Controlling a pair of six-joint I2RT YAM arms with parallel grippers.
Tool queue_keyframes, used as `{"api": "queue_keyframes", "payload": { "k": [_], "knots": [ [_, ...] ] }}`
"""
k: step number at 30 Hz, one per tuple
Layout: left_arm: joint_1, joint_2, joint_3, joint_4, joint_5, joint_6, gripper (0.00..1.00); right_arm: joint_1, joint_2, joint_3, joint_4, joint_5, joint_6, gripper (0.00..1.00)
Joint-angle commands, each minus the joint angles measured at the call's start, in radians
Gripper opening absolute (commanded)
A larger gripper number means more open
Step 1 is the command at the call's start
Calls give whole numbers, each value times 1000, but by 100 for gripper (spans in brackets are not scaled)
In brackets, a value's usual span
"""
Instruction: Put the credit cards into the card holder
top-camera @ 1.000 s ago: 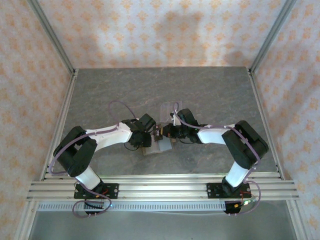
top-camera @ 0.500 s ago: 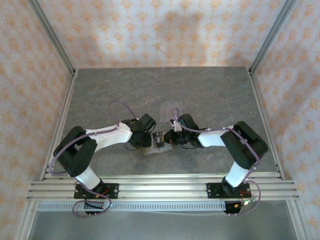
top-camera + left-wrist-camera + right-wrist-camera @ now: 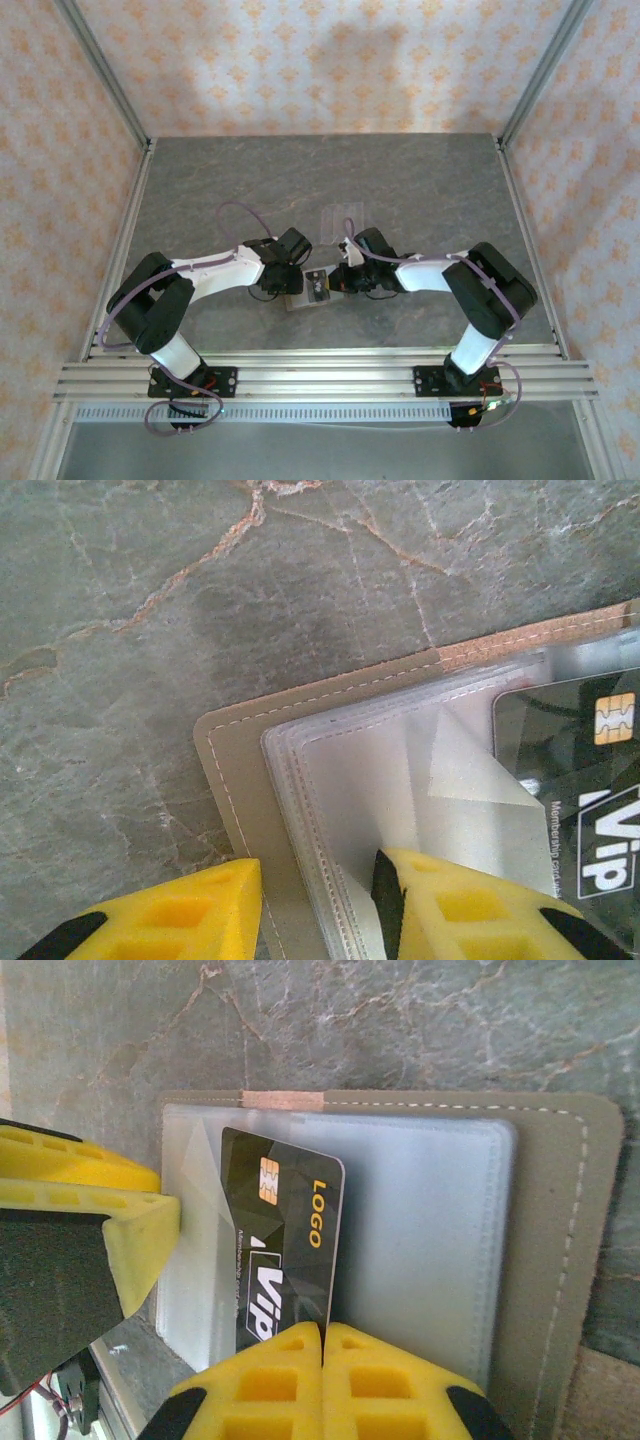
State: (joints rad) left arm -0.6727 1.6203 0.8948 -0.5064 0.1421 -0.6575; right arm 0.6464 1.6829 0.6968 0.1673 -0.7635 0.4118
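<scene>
One card within card holder edges

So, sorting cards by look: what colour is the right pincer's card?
Black card, gold and white lettering; clearest in the right wrist view.

Left arm: the elbow was folded back above its base, and the white forearm was laid out towards the centre. Left gripper: it was angled downward, with the yellow fingers held apart. Right arm: it was posed in mirror fashion, the forearm extended leftward. Right gripper: the jaws were pressed together, with a credit card pinched by its edge. The two grippers were found close together, tip facing tip.
</scene>
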Motion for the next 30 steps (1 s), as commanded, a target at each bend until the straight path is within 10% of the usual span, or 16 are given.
{"api": "queue_keyframes", "payload": {
  "k": [1, 30],
  "knots": [
    [-2, 47, -49, -49, -35, -10, 36, 13, -10, 41, -86, -10, -60, 0],
    [15, -132, -33, -95, 42, -18, 48, 59, 77, 9, 101, 22, 133, 0]
  ]
}}
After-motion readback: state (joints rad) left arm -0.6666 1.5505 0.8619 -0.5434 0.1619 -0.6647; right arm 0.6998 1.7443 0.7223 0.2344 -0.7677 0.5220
